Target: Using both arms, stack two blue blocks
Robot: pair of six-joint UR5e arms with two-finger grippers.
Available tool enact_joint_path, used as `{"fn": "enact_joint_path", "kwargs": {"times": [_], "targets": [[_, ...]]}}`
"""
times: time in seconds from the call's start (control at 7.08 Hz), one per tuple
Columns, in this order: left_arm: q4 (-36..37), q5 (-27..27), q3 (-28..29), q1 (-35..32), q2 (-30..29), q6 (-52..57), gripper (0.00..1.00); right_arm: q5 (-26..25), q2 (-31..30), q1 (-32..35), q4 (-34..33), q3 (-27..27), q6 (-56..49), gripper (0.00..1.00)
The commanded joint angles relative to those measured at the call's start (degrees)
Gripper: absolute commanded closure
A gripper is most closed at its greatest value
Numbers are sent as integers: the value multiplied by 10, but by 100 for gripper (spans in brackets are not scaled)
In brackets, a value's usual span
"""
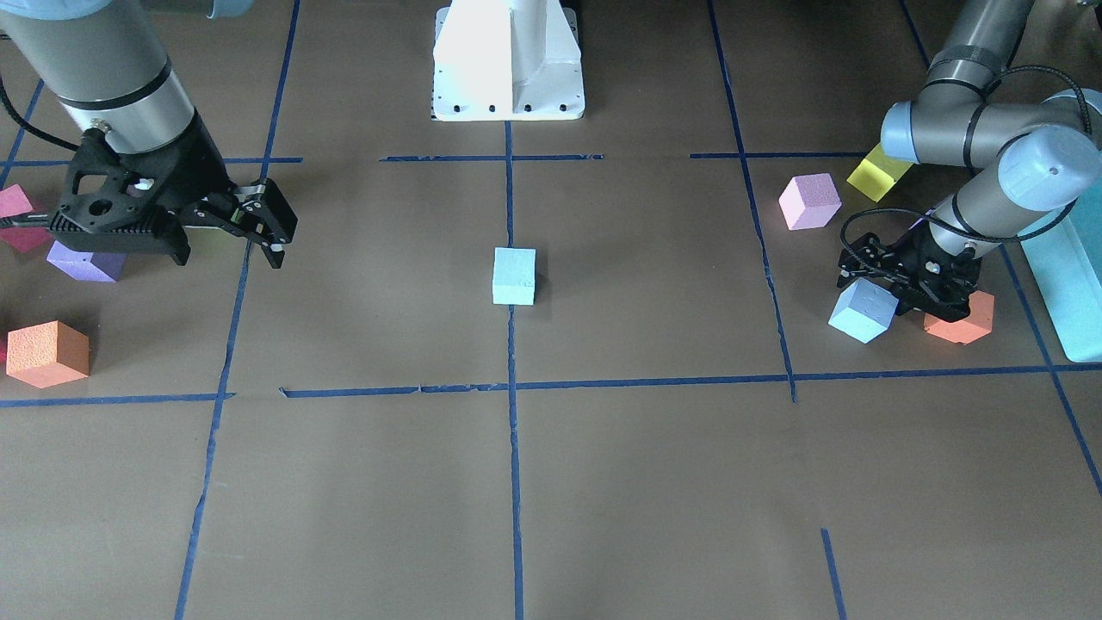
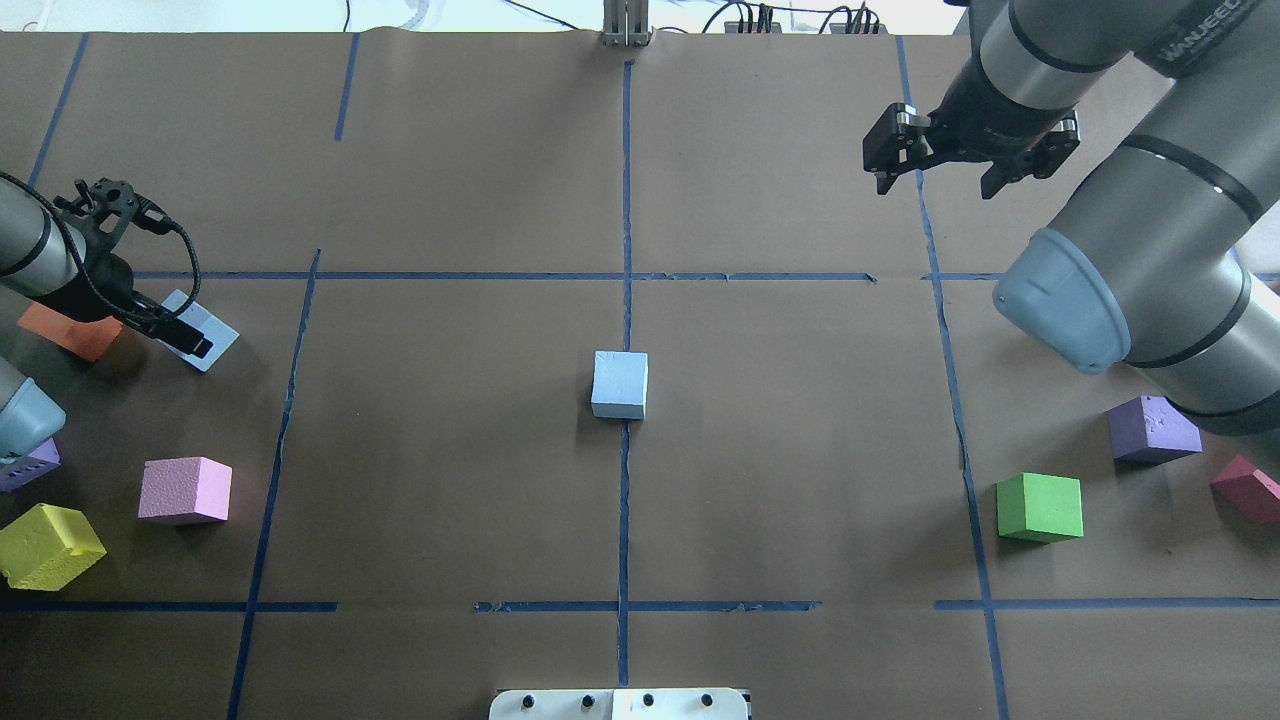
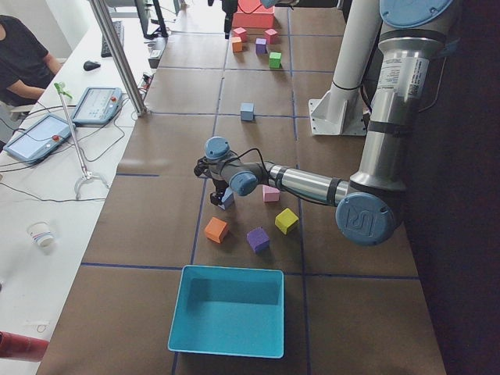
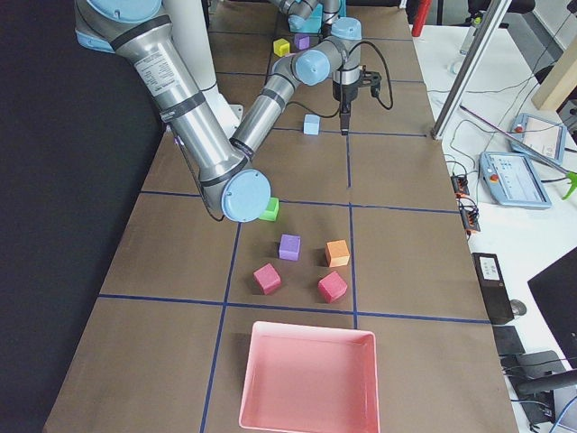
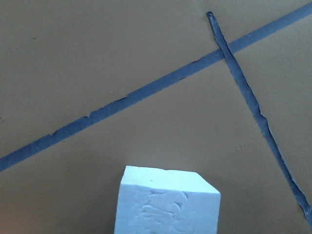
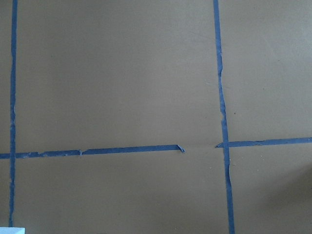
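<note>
One pale blue block sits alone on the table's centre line, also in the overhead view. The second blue block lies turned at an angle on my left side, next to an orange cube. My left gripper is low over this block, and open. The left wrist view shows the block close, at the bottom centre. My right gripper hangs open and empty above the table, well away from the centre block.
A lilac cube, a yellow cube and a teal bin are near my left arm. Purple, orange and green cubes lie on my right side. The white pedestal stands behind the centre.
</note>
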Motion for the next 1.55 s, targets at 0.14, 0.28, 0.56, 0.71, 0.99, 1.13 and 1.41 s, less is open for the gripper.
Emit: {"fn": "enact_joint_path", "kwargs": {"times": [0.14,0.28,0.56,0.71,0.99,1.13,1.41], "targets": [[1,6,11,8,-8,0,11,15,-22,38,0,-3,-70,0],[1,6,10,7,-8,0,39,15,-27,45,0,-4,-85,0],[6,7,-14,3,-6,-5,92,15,-40,59,0,-7,-122,0],[10,4,-27,-4,-6,-6,95,18,-51,74,0,-8,-153,0],[151,3,-80,-23,-51,-7,95,71,-106,129,3,-17,-279,0],[264,6,-111,-29,-103,-7,95,95,-128,161,7,-39,-341,0],[359,5,-143,-23,-178,-84,95,122,-186,228,9,-73,-472,0]]}}
